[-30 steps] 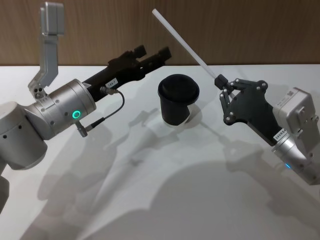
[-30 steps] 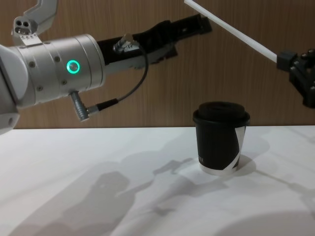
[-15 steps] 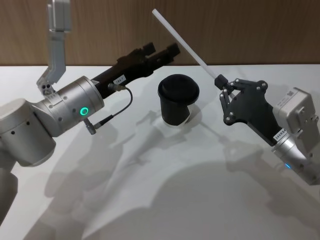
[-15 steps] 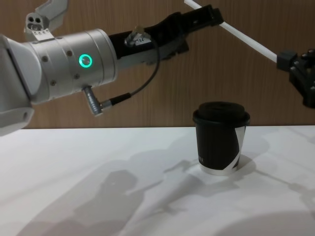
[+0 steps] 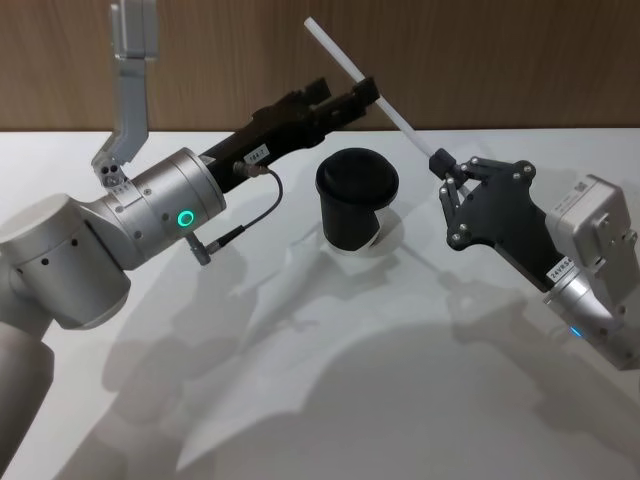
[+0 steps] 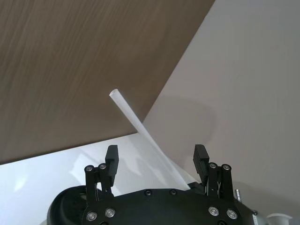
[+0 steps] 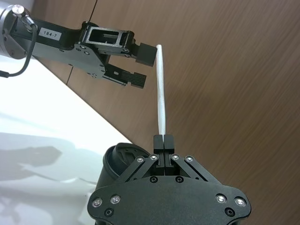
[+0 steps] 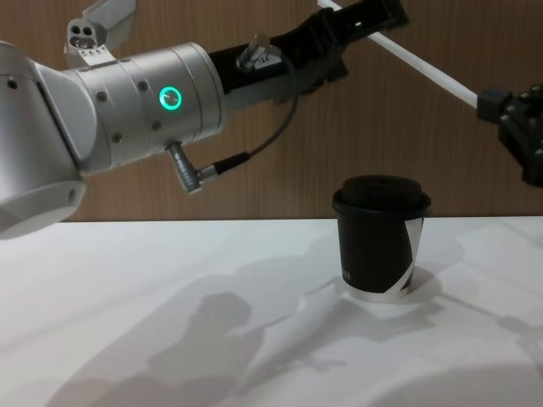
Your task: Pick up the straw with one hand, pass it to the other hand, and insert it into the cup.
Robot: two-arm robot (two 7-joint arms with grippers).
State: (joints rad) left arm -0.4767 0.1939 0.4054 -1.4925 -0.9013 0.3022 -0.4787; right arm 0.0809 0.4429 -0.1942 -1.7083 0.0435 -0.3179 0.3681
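The straw (image 5: 345, 58) is a long white tube held slanted in the air above and behind the cup (image 5: 357, 200), a black lidded paper cup standing on the white table. My right gripper (image 5: 440, 163) is shut on the straw's lower end, as the right wrist view shows (image 7: 163, 140). My left gripper (image 5: 352, 90), on the silver green-ringed arm, reaches in from the left. Its fingers are open with the straw (image 6: 136, 123) running between them, and no contact is visible. In the chest view the left gripper (image 8: 377, 15) meets the straw (image 8: 433, 75) high above the cup (image 8: 382, 237).
A wood-panelled wall (image 5: 500, 60) stands behind the white table (image 5: 330, 380). The silver left forearm (image 5: 160, 215) with its cable hangs over the table's left half, and the right arm's body (image 5: 590, 270) is at the right edge.
My left arm has swung right and forward, bringing its open fingers from beside the straw to around it. The right gripper, straw and cup have not moved.
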